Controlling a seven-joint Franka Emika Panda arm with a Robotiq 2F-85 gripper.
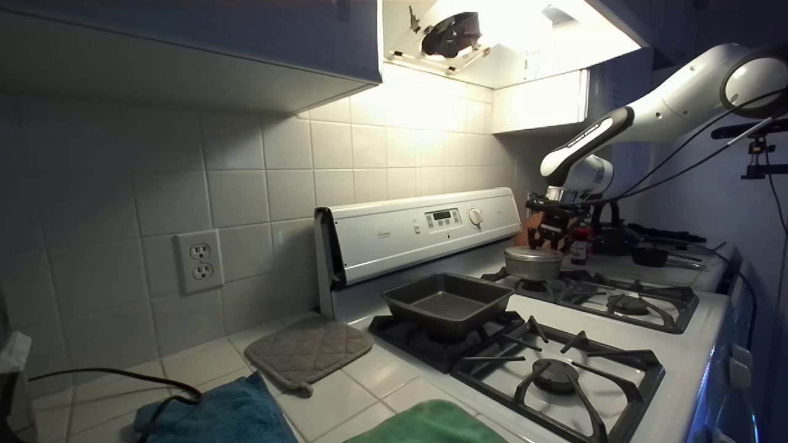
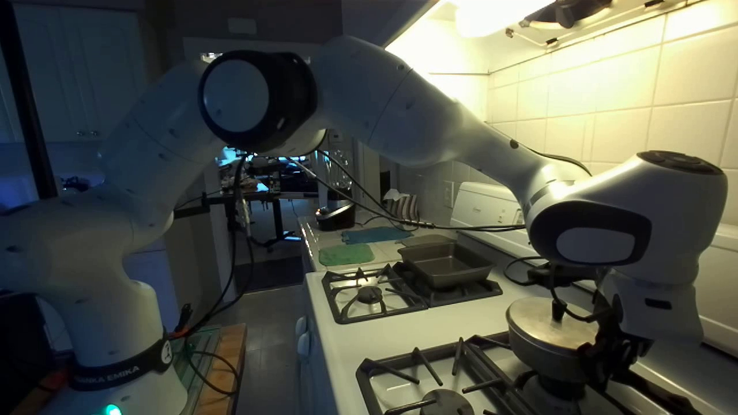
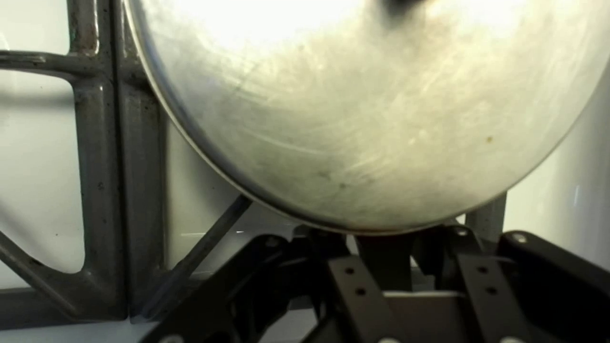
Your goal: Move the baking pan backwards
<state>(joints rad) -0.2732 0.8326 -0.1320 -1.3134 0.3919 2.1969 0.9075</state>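
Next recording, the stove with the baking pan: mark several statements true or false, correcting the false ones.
1. The baking pan sits on a rear burner grate. True.
2. The gripper is at the baking pan. False: it is at the silver pot.
3. The quilted pot holder lies on the tiled counter. True.
4. The silver pot stands uncovered. False: its lid is on.
5. The blue towel lies on the tiled counter too. True.

Pot (image 2: 539, 351) sits just beside my gripper (image 3: 386, 247), blocking the line btwn me & the baking pan (image 1: 452, 304); its lid (image 3: 333, 143) covers part of me in the wrist view. Ctrl panel (image 1: 394, 240) walls off the back, hood (image 1: 597, 37) caps the top. I've got room over the front burners (image 1: 555, 376) & along the stovetop strip (image 2: 455, 314) btwn the grates (image 3: 97, 157).
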